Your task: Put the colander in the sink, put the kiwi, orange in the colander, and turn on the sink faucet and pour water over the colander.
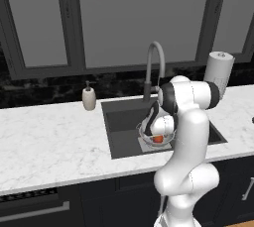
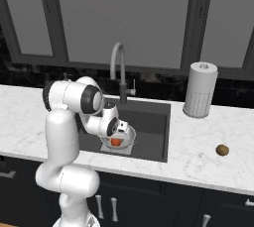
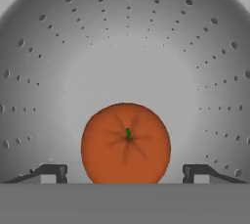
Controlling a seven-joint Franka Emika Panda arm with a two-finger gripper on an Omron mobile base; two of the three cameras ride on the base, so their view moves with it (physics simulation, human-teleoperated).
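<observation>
The gripper hangs with jaws spread, clear on both sides of the orange, which lies inside the perforated metal colander in the dark sink. White marble counter surrounds it; a kiwi lies there, near a paper-towel roll. The arched faucet stands behind, under dark-framed windows.
</observation>
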